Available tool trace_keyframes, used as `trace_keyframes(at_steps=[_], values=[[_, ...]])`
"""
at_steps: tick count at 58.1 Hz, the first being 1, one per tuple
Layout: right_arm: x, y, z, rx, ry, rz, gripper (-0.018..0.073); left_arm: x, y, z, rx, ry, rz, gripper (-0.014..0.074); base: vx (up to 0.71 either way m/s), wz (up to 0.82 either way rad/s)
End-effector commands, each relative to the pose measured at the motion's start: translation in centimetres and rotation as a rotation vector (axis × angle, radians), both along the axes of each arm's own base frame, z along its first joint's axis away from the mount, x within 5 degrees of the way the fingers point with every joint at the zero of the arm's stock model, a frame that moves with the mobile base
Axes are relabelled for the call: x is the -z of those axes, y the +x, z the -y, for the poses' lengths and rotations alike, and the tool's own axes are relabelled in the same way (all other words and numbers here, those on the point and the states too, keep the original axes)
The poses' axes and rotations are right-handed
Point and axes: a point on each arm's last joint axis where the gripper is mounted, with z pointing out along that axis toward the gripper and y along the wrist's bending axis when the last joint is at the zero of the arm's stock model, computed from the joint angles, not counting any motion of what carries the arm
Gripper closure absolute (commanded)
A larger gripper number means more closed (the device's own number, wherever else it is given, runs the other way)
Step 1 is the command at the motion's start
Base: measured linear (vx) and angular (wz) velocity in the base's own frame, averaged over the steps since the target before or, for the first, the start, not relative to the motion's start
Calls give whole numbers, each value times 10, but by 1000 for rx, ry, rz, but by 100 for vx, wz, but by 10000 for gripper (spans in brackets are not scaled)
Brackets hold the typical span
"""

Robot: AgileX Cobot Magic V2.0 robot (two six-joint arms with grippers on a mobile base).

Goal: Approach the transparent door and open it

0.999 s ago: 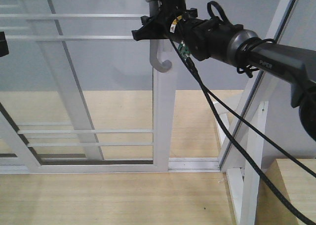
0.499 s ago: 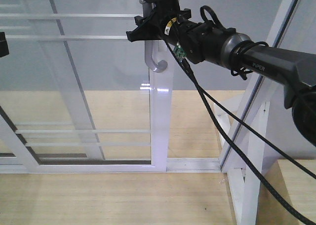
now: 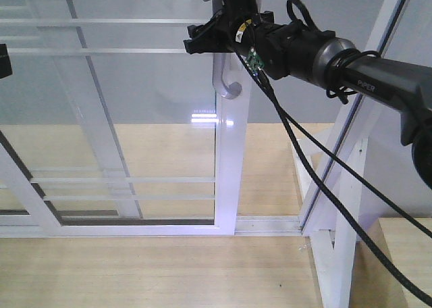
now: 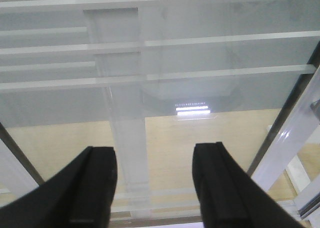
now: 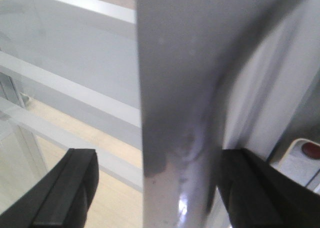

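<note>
The transparent door (image 3: 155, 119) is a clear glass panel in a glossy white frame, and its right stile (image 3: 229, 173) carries a curved silver-grey handle (image 3: 226, 84). My right gripper (image 3: 192, 39) is partway along that handle. In the right wrist view the gripper (image 5: 157, 160) is open, with the handle (image 5: 170, 63) between its jaws. The right finger (image 5: 260, 188) is against the stile and the left finger (image 5: 70, 188) stands apart. My left gripper (image 4: 157, 188) is open and empty, facing the glass (image 4: 200, 63).
A handle-less white-framed glass panel (image 3: 88, 119) stands behind the door at the left. Slanted white frame posts (image 3: 351, 207) stand at the right. The bottom track (image 3: 266, 223) runs along the wooden floor. Black cables (image 3: 304, 159) hang from the right arm.
The door stile and my right gripper first slid left, then came back to the right, ending a little further right than one second ago.
</note>
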Motion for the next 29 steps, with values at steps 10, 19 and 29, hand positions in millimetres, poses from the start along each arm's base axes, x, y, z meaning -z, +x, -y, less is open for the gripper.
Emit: trace_keyframes(at_steps=[10,19,29], values=[[-81,-11,46,88,8,65,-34,-21,-1,0,-3,-20,122,132,0,0],[-109,-29,69,134,-105,25,-34,-21,-1,1,-1,-18,125,132,0,0],[-147,-51,94,187,-84,41,-34,-21,-1,1,-1,-17,126,132,0,0]])
